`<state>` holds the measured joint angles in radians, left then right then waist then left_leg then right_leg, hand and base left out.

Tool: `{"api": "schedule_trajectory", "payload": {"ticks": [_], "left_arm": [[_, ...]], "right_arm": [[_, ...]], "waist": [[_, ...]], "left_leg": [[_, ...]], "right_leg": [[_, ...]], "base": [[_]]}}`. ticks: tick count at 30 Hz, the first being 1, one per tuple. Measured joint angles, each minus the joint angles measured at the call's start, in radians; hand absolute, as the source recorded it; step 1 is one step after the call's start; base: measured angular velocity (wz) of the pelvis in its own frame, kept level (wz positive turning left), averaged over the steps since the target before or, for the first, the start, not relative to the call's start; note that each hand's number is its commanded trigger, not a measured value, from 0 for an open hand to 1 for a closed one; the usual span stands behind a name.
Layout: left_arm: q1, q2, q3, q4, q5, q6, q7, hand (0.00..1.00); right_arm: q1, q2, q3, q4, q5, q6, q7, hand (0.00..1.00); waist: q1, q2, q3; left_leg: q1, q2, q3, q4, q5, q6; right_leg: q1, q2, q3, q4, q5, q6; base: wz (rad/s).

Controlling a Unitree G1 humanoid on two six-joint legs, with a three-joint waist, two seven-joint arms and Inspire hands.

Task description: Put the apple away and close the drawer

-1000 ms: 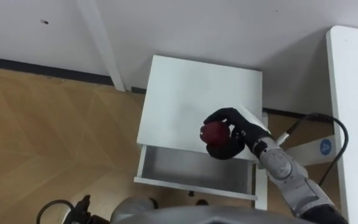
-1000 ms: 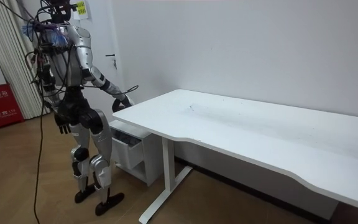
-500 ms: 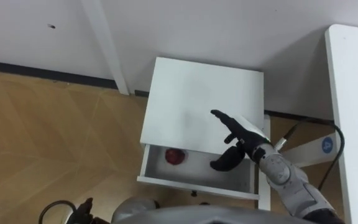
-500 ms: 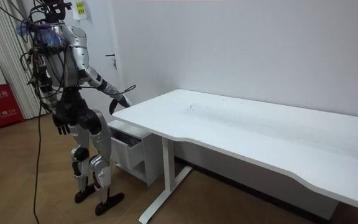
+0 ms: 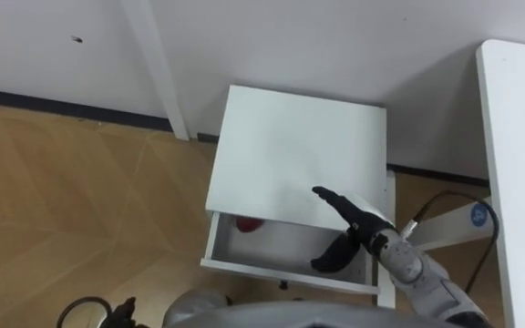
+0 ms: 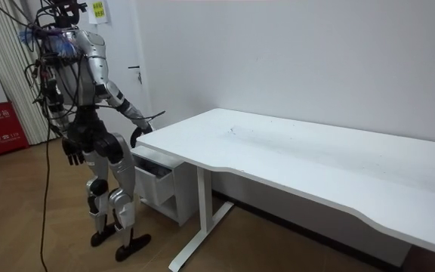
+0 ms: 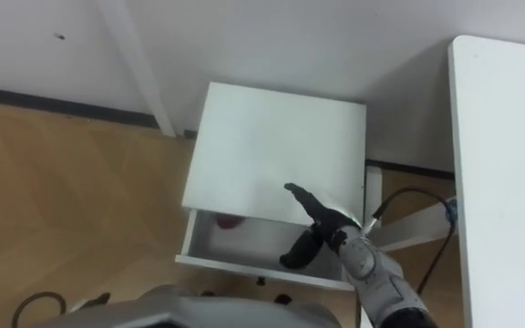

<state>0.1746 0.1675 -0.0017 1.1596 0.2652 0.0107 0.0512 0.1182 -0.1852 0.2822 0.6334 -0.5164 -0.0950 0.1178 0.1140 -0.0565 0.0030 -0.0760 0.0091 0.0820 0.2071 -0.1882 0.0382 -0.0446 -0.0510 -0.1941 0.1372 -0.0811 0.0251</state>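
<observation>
Wooden flooring is meeting a white wall where a small white cabinet [image 5: 294, 150] is standing with its top drawer [image 5: 281, 270] pulled out. A red apple [image 5: 247, 222] is lying at the drawer's back left (half tucked under the cabinet top). The right hand [image 5: 358, 226] is hovering over the drawer's right side, fingers spread and empty, apart from the apple. The left hand [image 6: 72, 153] is hanging loose, away from the drawer.

Bright, even indoor light from above; mild glare on white cabinet top [image 5: 299, 146]; dimmer grey shade inside the open drawer [image 5: 272, 271].
</observation>
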Motion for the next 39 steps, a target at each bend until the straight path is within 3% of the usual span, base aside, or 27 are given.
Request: {"api": "schedule_trajectory", "payload": {"ticks": [4, 6, 7, 9, 10, 11, 12, 13, 14, 15, 16, 18, 19, 20, 21, 23, 25, 26, 30, 39], "left_arm": [[-0.009, -0.004, 0.003, 0.002, -0.002, 0.001, 0.003, 0.0], [-0.01, -0.01, 0.027, 0.004, -0.026, -0.001, 0.006, 0.0], [-0.013, -0.014, 0.044, 0.023, -0.051, -0.007, 0.009, 0.0], [-0.034, -0.018, 0.074, 0.055, -0.063, -0.014, 0.013, 0.0], [-0.04, -0.016, 0.087, 0.072, -0.071, -0.028, 0.025, 0.0], [-0.052, -0.014, 0.096, 0.089, -0.079, -0.032, 0.031, 0.0], [-0.048, -0.007, 0.094, 0.09, -0.079, -0.033, 0.033, 0.0], [-0.047, 0.008, 0.094, 0.09, -0.079, -0.033, 0.036, 0.0], [-0.047, 0.019, 0.095, 0.089, -0.079, -0.031, 0.045, 0.0], [-0.047, 0.02, 0.095, 0.086, -0.08, -0.03, 0.048, 0.0], [-0.039, 0.02, 0.095, 0.068, -0.082, -0.023, 0.051, 0.0], [-0.008, 0.021, 0.096, 0.034, -0.089, -0.018, 0.05, 0.0], [-0.005, 0.021, 0.095, 0.032, -0.091, -0.016, 0.048, 0.0], [0.005, 0.022, 0.096, 0.025, -0.1, -0.015, 0.044, 0.0], [0.015, 0.021, 0.097, 0.015, -0.105, -0.013, 0.042, 0.0], [0.027, 0.017, 0.109, -0.011, -0.138, -0.008, 0.042, 0.0], [0.027, 0.017, 0.118, -0.016, -0.156, -0.01, 0.045, 0.0], [0.027, 0.015, 0.118, -0.016, -0.157, -0.011, 0.046, 0.0], [0.012, 0.005, 0.118, -0.012, -0.177, -0.019, 0.047, 0.0], [0.008, -0.022, 0.128, -0.012, -0.176, -0.017, 0.045, 0.0]], "right_arm": [[-0.001, 0.009, -0.055, 0.083, 0.11, -0.005, -0.023, 0.0], [-0.009, 0.013, -0.12, 0.107, 0.162, -0.006, -0.054, 0.0], [-0.015, 0.016, -0.173, 0.134, 0.197, -0.011, -0.086, 0.0], [-0.021, 0.015, -0.277, 0.145, 0.233, -0.013, -0.144, 0.0], [-0.023, 0.013, -0.339, 0.147, 0.261, -0.014, -0.181, 0.0], [-0.028, 0.008, -0.398, 0.15, 0.299, -0.016, -0.208, 0.0], [-0.022, 0.005, -0.413, 0.152, 0.327, -0.018, -0.22, 0.0], [0.001, -0.008, -0.423, 0.152, 0.375, -0.021, -0.238, 0.0], [0.032, -0.02, -0.423, 0.153, 0.424, -0.017, -0.239, 0.0], [0.042, -0.025, -0.421, 0.153, 0.442, -0.013, -0.239, 0.0], [0.049, -0.026, -0.413, 0.157, 0.474, -0.01, -0.239, 0.0], [0.049, -0.023, -0.378, 0.228, 0.518, -0.007, -0.229, 0.0], [0.052, -0.02, -0.373, 0.249, 0.524, 0.001, -0.224, 0.0], [0.058, -0.012, -0.372, 0.289, 0.526, 0.015, -0.212, 0.0], [0.058, -0.008, -0.372, 0.306, 0.528, 0.022, -0.205, 0.0], [0.049, -0.001, -0.372, 0.392, 0.538, 0.027, -0.189, 0.0], [0.023, 0.008, -0.372, 0.463, 0.541, 0.028, -0.18, 0.0], [0.007, 0.013, -0.372, 0.503, 0.54, 0.028, -0.175, 0.0], [-0.014, 0.018, -0.371, 0.581, 0.549, 0.031, -0.158, 0.0], [0.004, 0.037, -0.374, 0.608, 0.551, 0.032, -0.148, 0.0]], "waist": [[-0.004, 0.001, 0.0004], [-0.021, 0.006, 0.0026], [-0.042, 0.013, 0.0069], [-0.07, 0.026, 0.0142], [-0.094, 0.028, 0.0161], [-0.114, 0.047, 0.0201], [-0.12, 0.062, 0.0258], [-0.137, 0.068, 0.0231], [-0.142, 0.081, 0.0192], [-0.142, 0.092, 0.0185], [-0.142, 0.103, 0.0183], [-0.144, 0.094, 0.0204], [-0.144, 0.087, 0.0175], [-0.139, 0.069, 0.0127], [-0.135, 0.06, 0.0095], [-0.106, 0.038, -0.0052], [-0.1, 0.024, -0.0088], [-0.094, 0.02, -0.0089], [-0.086, 0.022, -0.0042], [-0.087, 0.023, 0.0012]], "left_leg": [[0.001, -0.001, 0.004, 0.001, -0.001, 0.002], [-0.004, -0.006, 0.017, 0.022, -0.004, 0.009], [-0.009, -0.007, 0.03, 0.032, -0.012, 0.018], [-0.011, -0.013, 0.045, 0.053, -0.024, 0.035], [-0.035, -0.016, 0.051, 0.11, -0.05, 0.054], [-0.06, -0.007, 0.057, 0.192, -0.091, 0.069], [-0.067, -0.003, 0.055, 0.227, -0.108, 0.077], [-0.072, 0.005, 0.053, 0.27, -0.133, 0.083], [-0.069, 0.019, 0.053, 0.279, -0.141, 0.085], [-0.068, 0.029, 0.053, 0.278, -0.141, 0.085], [-0.066, 0.04, 0.053, 0.269, -0.136, 0.077], [-0.034, 0.026, 0.051, 0.236, -0.129, 0.077], [-0.029, 0.018, 0.044, 0.232, -0.129, 0.077], [-0.013, 0.0, 0.041, 0.213, -0.126, 0.079], [-0.006, -0.008, 0.041, 0.2, -0.122, 0.079], [0.017, -0.017, 0.043, 0.145, -0.101, 0.067], [0.03, -0.017, 0.046, 0.113, -0.09, 0.056], [0.046, -0.016, 0.049, 0.091, -0.084, 0.048], [0.094, -0.004, 0.055, 0.029, -0.073, 0.029], [0.104, -0.004, 0.054, 0.006, -0.07, 0.024]], "right_leg": [[-0.005, -0.004, -0.003, 0.007, 0.0, 0.001], [-0.037, -0.018, 0.0, 0.069, -0.01, 0.008], [-0.079, -0.027, 0.003, 0.155, -0.024, 0.016], [-0.216, -0.064, -0.003, 0.443, -0.019, 0.024], [-0.327, -0.108, 0.003, 0.639, 0.039, 0.028], [-0.437, -0.125, 0.031, 0.822, 0.166, 0.04], [-0.495, -0.122, 0.054, 0.938, 0.201, 0.033], [-0.585, -0.116, 0.088, 1.228, 0.15, 0.011], [-0.645, -0.1, 0.094, 1.412, 0.094, -0.007], [-0.656, -0.093, 0.092, 1.445, 0.074, -0.01], [-0.636, -0.087, 0.095, 1.405, 0.047, -0.004], [-0.448, -0.087, 0.103, 0.989, 0.011, 0.032], [-0.384, -0.088, 0.102, 0.864, 0.004, 0.038], [-0.269, -0.084, 0.108, 0.635, -0.015, 0.049], [-0.219, -0.083, 0.108, 0.535, -0.026, 0.05], [-0.063, -0.053, 0.089, 0.221, -0.036, 0.046], [0.007, -0.048, 0.055, 0.086, -0.025, 0.052], [0.034, -0.042, 0.053, 0.045, -0.021, 0.059], [0.065, -0.023, 0.053, 0.016, -0.022, 0.056], [0.065, -0.02, 0.046, 0.004, -0.027, 0.049]], "base": [[-0.01], [-0.08], [-0.12], [-0.11], [-0.15], [-0.15], [-0.07], [0.0], [0.0], [-0.15], [-0.23], [-0.07], [0.24], [0.21], [0.18], [-0.03], [-0.02], [-0.04], [-0.04], [-0.02]]}}
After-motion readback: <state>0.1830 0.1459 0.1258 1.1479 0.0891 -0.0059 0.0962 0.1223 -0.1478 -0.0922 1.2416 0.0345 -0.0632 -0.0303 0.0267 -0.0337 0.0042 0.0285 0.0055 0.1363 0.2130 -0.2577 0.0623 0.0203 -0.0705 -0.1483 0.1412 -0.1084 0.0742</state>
